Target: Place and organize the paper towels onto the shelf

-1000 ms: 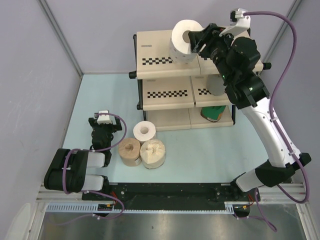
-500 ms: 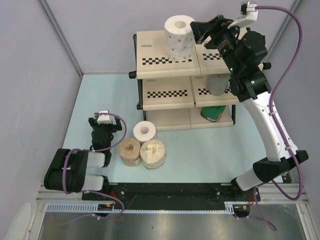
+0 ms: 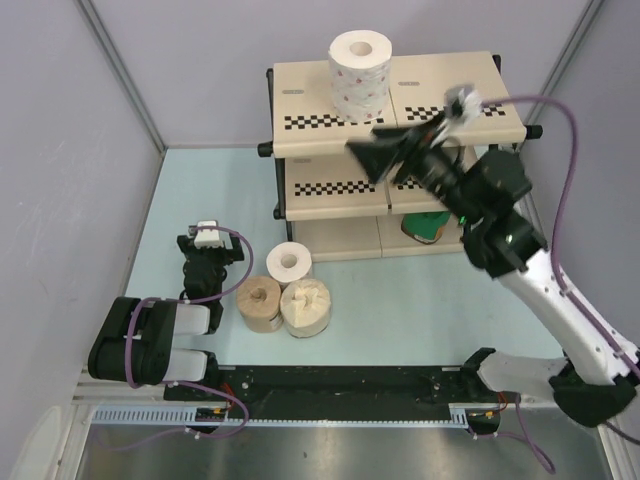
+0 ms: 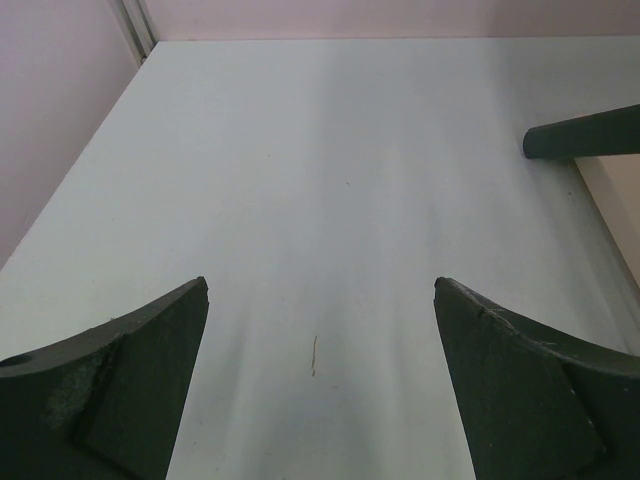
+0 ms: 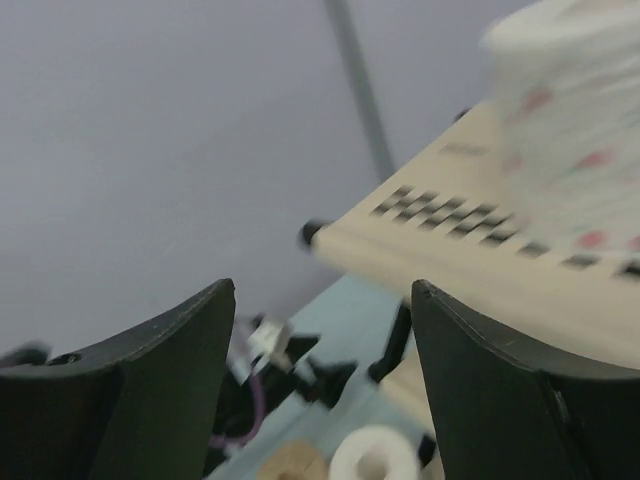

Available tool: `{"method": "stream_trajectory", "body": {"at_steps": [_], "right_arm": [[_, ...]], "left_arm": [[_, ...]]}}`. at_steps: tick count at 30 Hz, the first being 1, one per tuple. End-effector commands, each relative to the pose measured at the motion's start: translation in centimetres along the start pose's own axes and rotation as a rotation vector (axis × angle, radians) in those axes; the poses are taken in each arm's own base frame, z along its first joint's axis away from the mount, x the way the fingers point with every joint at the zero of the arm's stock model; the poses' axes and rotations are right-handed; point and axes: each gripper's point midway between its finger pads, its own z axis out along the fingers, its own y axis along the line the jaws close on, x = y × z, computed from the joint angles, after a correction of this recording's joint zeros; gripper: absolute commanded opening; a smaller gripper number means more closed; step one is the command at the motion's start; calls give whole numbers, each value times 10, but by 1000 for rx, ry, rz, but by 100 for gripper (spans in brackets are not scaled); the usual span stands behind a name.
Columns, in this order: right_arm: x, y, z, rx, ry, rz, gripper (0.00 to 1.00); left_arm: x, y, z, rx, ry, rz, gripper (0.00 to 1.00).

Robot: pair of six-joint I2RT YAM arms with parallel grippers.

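A white paper towel roll with red dots (image 3: 360, 75) stands upright on the top tier of the shelf (image 3: 310, 110); the right wrist view shows it blurred (image 5: 580, 120). My right gripper (image 3: 368, 155) (image 5: 322, 288) hangs open and empty in front of the shelf, below that roll and apart from it. A green roll (image 3: 425, 226) lies on the bottom tier. On the table stand a white roll (image 3: 288, 262), a tan-brown roll (image 3: 259, 303) and a cream roll (image 3: 306, 306). My left gripper (image 3: 205, 262) (image 4: 320, 282) rests open and empty just left of them.
Grey walls close in the table at the left and back. A black tube of the shelf frame (image 4: 585, 132) shows at the right of the left wrist view. The right arm reaches across the right half of the shelf's front.
My right gripper opened, let go of the dotted roll on the top tier, and drew back down and forward. The roll stays upright there. The left arm has not moved.
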Motion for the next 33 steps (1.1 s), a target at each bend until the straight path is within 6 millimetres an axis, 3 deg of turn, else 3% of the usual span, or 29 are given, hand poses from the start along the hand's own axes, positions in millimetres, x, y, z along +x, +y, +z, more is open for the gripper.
{"method": "stream_trajectory", "body": {"at_steps": [1,2,3,5,6,11,13,14,24,33], "right_arm": [[78,47,-42,-5,153,-19,76],[117,46,-50,23,228,-34,76],[142,70,-61,-10,283,-29,76],[187,57,-71,112,349,-55,76],[202,66,-76,116,372,-43,77],[283,44,-75,273,466,4,79],[300,38,-69,313,459,43,79],[318,33,-67,335,486,35,80],[394,-4,-54,455,561,164,81],[420,-21,-49,489,580,196,80]], "left_arm": [[-19,-2,4,14,-64,-19,100],[-19,-2,4,13,-62,-17,100],[-20,-2,4,14,-67,-21,100],[-20,-2,4,14,-65,-18,100],[-18,-2,4,14,-61,-17,100],[-19,-2,4,13,-62,-19,100],[-19,-2,4,14,-62,-19,100],[-19,-2,4,14,-64,-19,100],[-19,-2,4,14,-64,-19,100],[-19,-2,4,14,-64,-20,100]]}}
